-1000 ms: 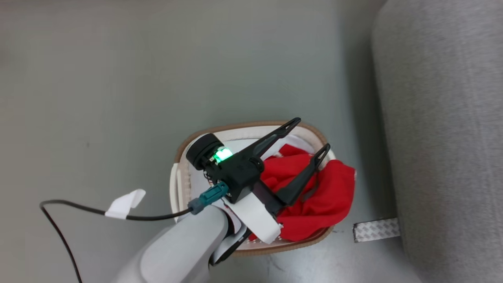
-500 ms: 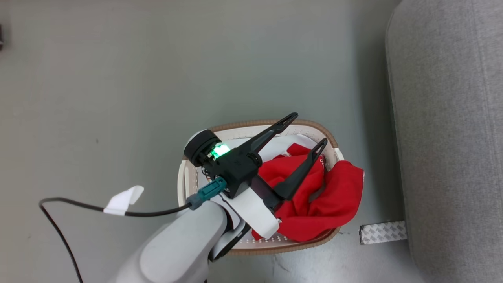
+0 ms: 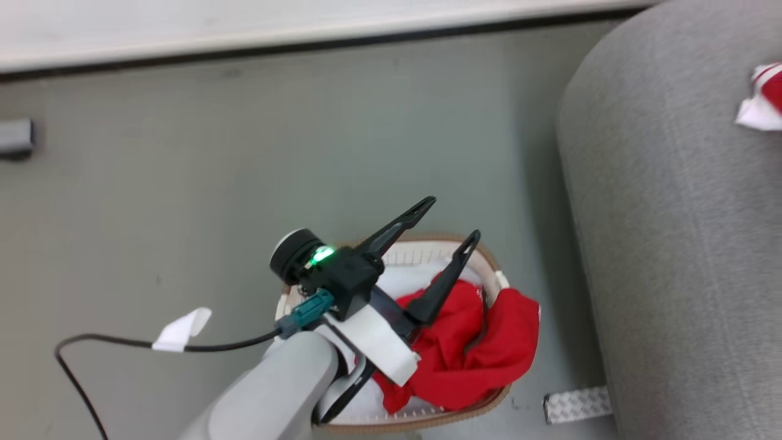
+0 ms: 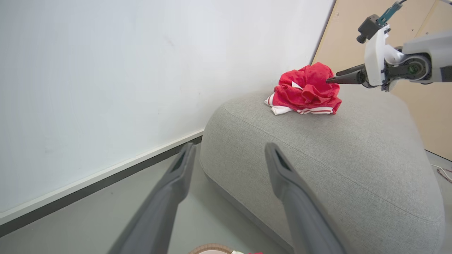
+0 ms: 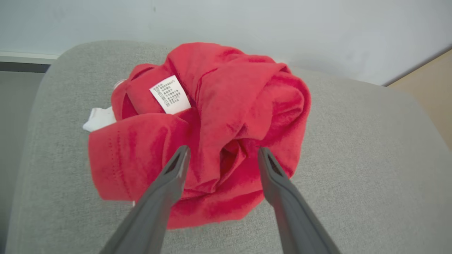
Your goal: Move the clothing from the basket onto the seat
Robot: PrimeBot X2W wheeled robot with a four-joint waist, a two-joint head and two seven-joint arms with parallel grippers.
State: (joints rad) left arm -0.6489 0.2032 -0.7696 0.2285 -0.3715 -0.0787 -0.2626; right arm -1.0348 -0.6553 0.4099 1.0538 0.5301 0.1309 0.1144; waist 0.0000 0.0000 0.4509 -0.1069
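One crumpled bright red fabric garment with white, red-striped trim lies heaped on top of the large light grey upholstered seat, toward the seat's far end, near the white wall. Its small white care tag faces up. Your right gripper is right at that heap. Its two long dark fingers are spread wide, with the tips against the fabric on either side of a fold. Nothing is pinched between them, and the garment rests on the seat.

A second bright red garment sits in the small oval cream-white plastic basket with the brown rim. You'll find the basket on the grey floor just left of the seat. Part of this garment hangs over the basket's right rim, toward the seat, and plain white liner cloth shows beside it inside the basket.

Your left gripper hovers above the basket, fully open and empty, with its fingers angled toward the far right.

Further out, a black cable with a white tape flag hangs in the air beside the left arm. A strip of patterned silver tape lies on the floor at the foot of the seat, near the basket.
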